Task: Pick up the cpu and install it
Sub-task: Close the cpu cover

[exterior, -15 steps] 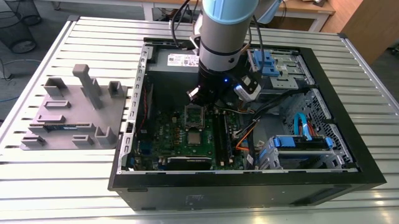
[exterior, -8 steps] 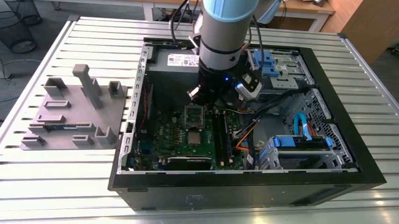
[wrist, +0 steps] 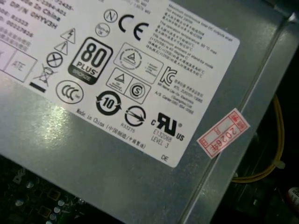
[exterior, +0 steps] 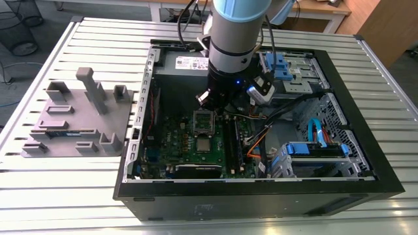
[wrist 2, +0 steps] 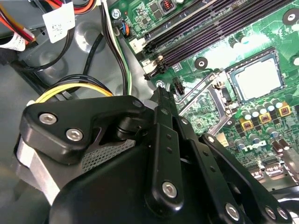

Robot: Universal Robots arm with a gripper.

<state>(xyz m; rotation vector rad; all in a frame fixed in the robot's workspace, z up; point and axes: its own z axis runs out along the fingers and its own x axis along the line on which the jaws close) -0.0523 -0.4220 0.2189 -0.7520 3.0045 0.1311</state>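
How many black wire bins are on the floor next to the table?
2. One bin stands on the floor beside the table, at the exterior view's far left; the other bin sits farther back, cut by the top edge. Others may be hidden.

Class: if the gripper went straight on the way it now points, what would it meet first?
The gripper would most likely meet the green motherboard near the ends of the memory slots, beside the open socket frame, not the cpu. Depth is unclear.
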